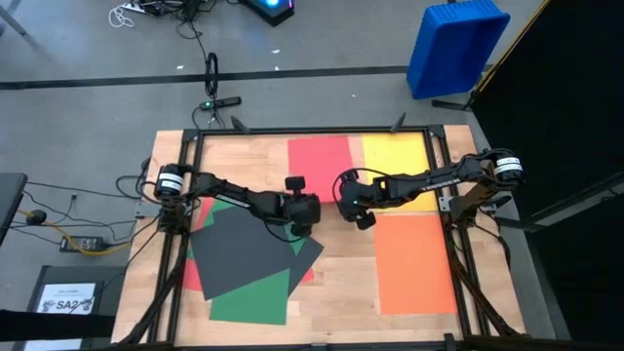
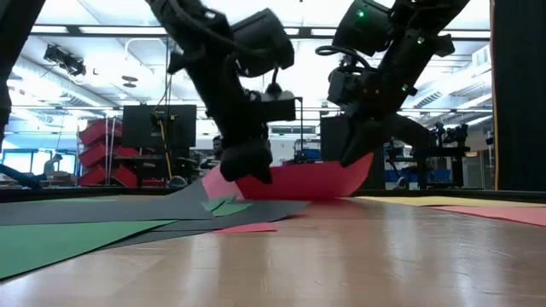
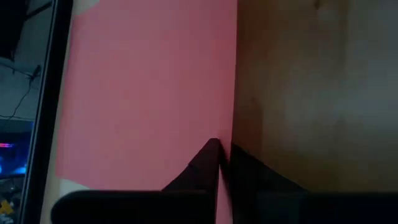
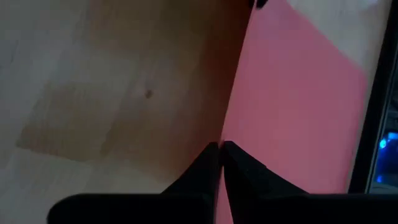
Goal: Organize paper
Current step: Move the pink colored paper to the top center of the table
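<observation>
A red sheet of paper (image 1: 320, 161) lies at the table's far middle, its near edge raised between my two grippers. My left gripper (image 1: 304, 216) is shut at that edge's left end and my right gripper (image 1: 359, 216) is shut at its right end. In the low view the sheet (image 2: 299, 181) sags like a trough between them. A yellow sheet (image 1: 395, 156) and an orange sheet (image 1: 414, 263) lie flat on the right. Dark grey (image 1: 239, 253), green (image 1: 252, 300) and another red sheet overlap in a pile at the near left. My left gripper pinches the red sheet's near edge (image 3: 229, 140) at its left end between its two fingers. It comes slanting down from the table's left, fingers lying along the edge. That end is raised off the table. My right gripper pinches the same near edge (image 4: 227, 134) at its right end between its two fingers, slanting down from the table's right and lying along the edge. The sheet hangs slack between the two holds (image 2: 299, 192).
Bare wood lies between the pile and the orange sheet (image 1: 341, 292). Black frame rails (image 1: 458, 273) run along the table's sides. A blue bin (image 1: 456, 44) and cables sit on the floor beyond the far edge. A white printed sheet (image 1: 68, 297) lies off the table at left.
</observation>
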`<state>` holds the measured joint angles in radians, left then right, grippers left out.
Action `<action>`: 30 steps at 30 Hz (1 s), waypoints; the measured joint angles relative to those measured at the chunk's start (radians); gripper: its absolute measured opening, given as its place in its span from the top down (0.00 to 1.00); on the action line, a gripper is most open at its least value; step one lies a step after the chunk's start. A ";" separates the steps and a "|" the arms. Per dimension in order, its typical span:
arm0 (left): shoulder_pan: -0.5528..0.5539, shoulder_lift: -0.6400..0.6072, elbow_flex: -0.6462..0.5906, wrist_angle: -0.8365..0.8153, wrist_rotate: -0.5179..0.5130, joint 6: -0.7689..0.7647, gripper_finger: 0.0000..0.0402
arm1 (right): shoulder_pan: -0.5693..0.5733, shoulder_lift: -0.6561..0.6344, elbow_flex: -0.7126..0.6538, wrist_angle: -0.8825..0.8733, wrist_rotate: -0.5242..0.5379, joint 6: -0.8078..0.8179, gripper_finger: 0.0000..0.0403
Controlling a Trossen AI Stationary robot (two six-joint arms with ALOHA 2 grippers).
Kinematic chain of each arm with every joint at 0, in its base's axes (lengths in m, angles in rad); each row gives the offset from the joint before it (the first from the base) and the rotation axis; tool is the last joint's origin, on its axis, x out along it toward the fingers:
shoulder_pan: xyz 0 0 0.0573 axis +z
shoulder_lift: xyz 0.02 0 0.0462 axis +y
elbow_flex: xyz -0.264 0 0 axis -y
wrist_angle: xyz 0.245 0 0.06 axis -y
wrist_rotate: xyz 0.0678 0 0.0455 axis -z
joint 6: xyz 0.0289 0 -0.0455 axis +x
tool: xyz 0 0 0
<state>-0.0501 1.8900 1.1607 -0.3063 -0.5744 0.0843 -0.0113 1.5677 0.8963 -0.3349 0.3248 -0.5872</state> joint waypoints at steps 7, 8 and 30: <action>-0.024 0.000 0.059 -0.061 0.003 -0.025 1.00 | 0.005 0.000 0.000 -0.024 0.000 0.027 1.00; -0.024 0.000 0.059 -0.062 0.010 -0.025 1.00 | 0.005 0.000 0.000 -0.025 0.000 0.032 1.00; 0.028 0.073 0.060 0.010 0.135 0.018 1.00 | 0.077 -0.069 -0.001 -0.206 -0.060 0.245 0.93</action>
<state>-0.0221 1.9626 1.2205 -0.2968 -0.4399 0.1027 0.0657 1.4985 0.8955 -0.5408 0.2653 -0.3426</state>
